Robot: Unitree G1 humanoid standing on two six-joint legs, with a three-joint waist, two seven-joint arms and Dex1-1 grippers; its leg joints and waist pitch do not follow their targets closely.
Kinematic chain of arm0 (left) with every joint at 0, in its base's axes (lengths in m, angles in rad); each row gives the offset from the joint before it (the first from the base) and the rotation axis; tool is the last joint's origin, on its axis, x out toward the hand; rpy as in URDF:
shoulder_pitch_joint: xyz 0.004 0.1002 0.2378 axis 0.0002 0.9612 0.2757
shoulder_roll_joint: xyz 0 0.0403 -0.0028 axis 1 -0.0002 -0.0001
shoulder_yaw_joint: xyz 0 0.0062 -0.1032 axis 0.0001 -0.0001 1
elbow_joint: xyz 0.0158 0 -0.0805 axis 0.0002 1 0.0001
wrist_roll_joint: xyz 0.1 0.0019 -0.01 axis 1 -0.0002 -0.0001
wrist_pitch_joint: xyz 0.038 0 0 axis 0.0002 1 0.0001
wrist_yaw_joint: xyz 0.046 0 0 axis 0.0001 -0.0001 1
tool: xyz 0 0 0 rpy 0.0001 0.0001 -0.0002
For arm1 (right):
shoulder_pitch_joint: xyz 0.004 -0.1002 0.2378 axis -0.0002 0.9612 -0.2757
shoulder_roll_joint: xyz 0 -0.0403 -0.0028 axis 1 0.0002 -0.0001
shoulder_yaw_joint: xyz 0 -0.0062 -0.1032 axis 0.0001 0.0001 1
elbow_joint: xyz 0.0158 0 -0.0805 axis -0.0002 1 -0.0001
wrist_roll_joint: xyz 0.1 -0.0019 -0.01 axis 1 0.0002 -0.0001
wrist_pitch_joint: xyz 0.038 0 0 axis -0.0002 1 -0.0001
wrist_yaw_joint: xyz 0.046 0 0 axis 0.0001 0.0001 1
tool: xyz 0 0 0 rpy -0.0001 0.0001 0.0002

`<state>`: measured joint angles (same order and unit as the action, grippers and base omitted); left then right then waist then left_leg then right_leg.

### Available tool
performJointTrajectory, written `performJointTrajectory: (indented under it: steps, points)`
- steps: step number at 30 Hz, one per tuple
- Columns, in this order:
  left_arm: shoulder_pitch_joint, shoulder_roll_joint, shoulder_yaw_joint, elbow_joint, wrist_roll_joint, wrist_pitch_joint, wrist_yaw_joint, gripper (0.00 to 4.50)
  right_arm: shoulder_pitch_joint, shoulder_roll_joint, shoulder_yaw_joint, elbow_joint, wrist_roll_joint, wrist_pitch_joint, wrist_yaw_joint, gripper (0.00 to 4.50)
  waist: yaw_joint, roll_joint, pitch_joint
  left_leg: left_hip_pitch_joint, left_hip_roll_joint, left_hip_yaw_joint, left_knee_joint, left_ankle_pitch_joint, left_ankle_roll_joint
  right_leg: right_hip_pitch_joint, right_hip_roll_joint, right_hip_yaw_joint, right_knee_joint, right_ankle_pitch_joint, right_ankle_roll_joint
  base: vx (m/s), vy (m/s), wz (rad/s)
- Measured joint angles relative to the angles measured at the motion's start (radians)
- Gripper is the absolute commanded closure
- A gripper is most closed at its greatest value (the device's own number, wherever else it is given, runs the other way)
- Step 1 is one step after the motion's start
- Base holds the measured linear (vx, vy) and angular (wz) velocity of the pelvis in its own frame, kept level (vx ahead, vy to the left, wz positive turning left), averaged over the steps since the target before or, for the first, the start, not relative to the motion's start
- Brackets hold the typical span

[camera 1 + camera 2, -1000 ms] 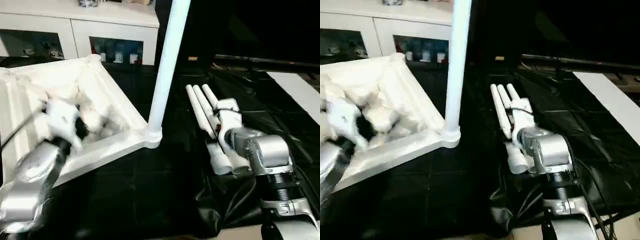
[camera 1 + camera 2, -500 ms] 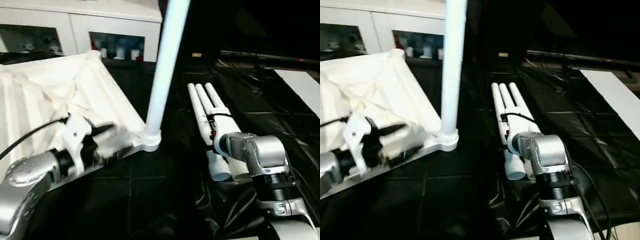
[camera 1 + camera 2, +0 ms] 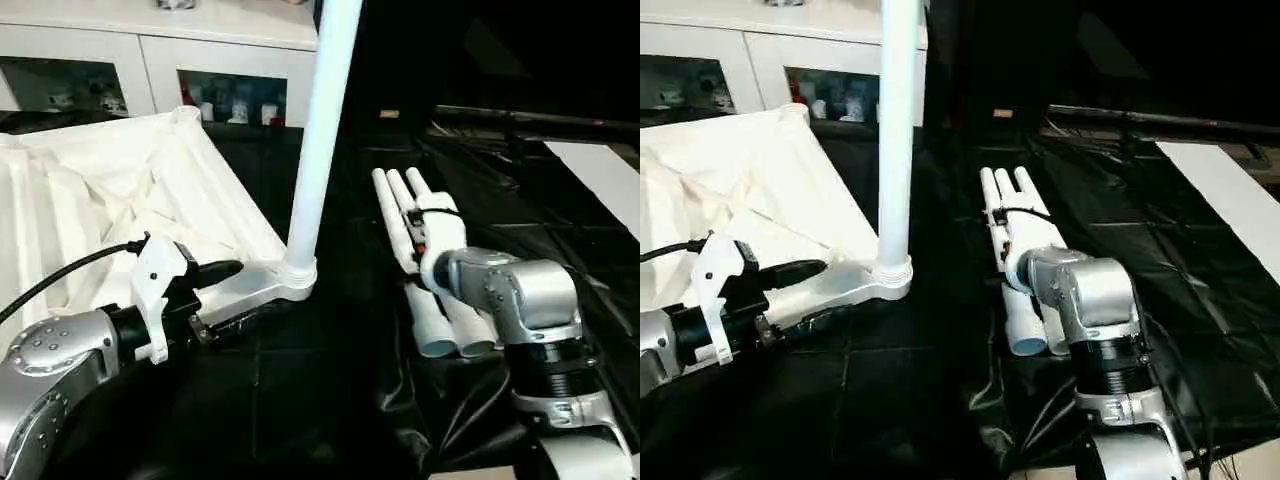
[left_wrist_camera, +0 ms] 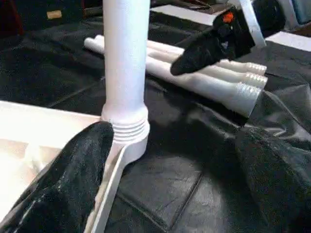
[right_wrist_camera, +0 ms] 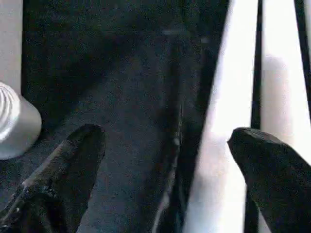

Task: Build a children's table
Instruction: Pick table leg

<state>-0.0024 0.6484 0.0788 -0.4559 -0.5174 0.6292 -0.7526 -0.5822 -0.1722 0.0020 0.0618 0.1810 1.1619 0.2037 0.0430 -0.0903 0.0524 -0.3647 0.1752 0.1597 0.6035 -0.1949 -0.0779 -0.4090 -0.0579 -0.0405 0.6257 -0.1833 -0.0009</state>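
The white tabletop (image 3: 110, 200) lies upside down at the left, ribbed underside up. One long white leg (image 3: 322, 120) stands upright in its near right corner socket (image 3: 298, 275). Three loose legs (image 3: 400, 215) lie side by side on the black cloth to the right. My left gripper (image 3: 228, 293) is open at the tabletop's front edge, just left of that socket; in the left wrist view one finger (image 4: 73, 179) sits by the rim and the socket (image 4: 127, 133) lies ahead. My right gripper (image 3: 414, 230) hovers open over the loose legs (image 5: 218, 145), fingers (image 5: 63, 170) spread wide.
A black cloth (image 3: 330, 380) covers the work surface. A white glass-door cabinet (image 3: 150, 60) stands along the back. A dark bar (image 3: 530, 120) and a white board (image 3: 600, 170) lie at the far right.
My left arm swung from over the tabletop down to its front edge, near the corner socket. My right gripper shifted slightly along the loose legs. The camera has also moved.
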Motion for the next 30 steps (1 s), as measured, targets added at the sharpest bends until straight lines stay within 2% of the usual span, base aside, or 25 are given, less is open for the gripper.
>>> performJointTrajectory:
  steps: [7, 16, 24, 30]
  points:
    - [0.009, 0.012, -0.005, -0.001, -0.006, 0.025, -0.005, 0.0, -0.005, -0.039, 0.005, 0.059, -0.061, -0.006, -0.043, 0.04, 0.007, 0.0, 0.0, -0.001, 0.001, 0.001, 0.0, 0.001, -0.002, 0.0, 0.001, 0.0, 0.0, -0.001, -0.001, 0.0, 0.0, 0.0]
    - [0.012, 0.016, -0.01, -0.025, -0.037, 0.061, -0.018, 0.0, 0.01, 0.001, 0.028, 0.054, -0.017, 0.017, 0.003, 0.04, 0.006, 0.001, 0.001, 0.0, 0.001, 0.001, 0.0, 0.001, -0.002, 0.0, 0.001, 0.0, 0.001, -0.002, -0.002, 0.0, 0.0, 0.0]
    - [0.016, 0.018, -0.01, -0.032, -0.038, 0.061, -0.019, 0.0, 0.006, 0.046, 0.002, -0.038, 0.058, 0.024, 0.055, 0.04, 0.014, 0.001, 0.001, 0.001, 0.001, 0.0, 0.0, 0.001, -0.002, 0.0, 0.001, 0.0, 0.002, -0.002, -0.002, 0.0, 0.0, 0.0]
    - [0.018, 0.018, -0.01, -0.032, -0.037, 0.061, -0.019, 0.0, -0.001, 0.034, -0.013, -0.045, 0.033, -0.033, 0.017, 0.04, 0.016, 0.001, 0.001, 0.001, 0.001, 0.001, 0.0, 0.001, -0.002, 0.0, 0.001, 0.0, 0.002, -0.002, -0.002, 0.0, 0.0, 0.0]
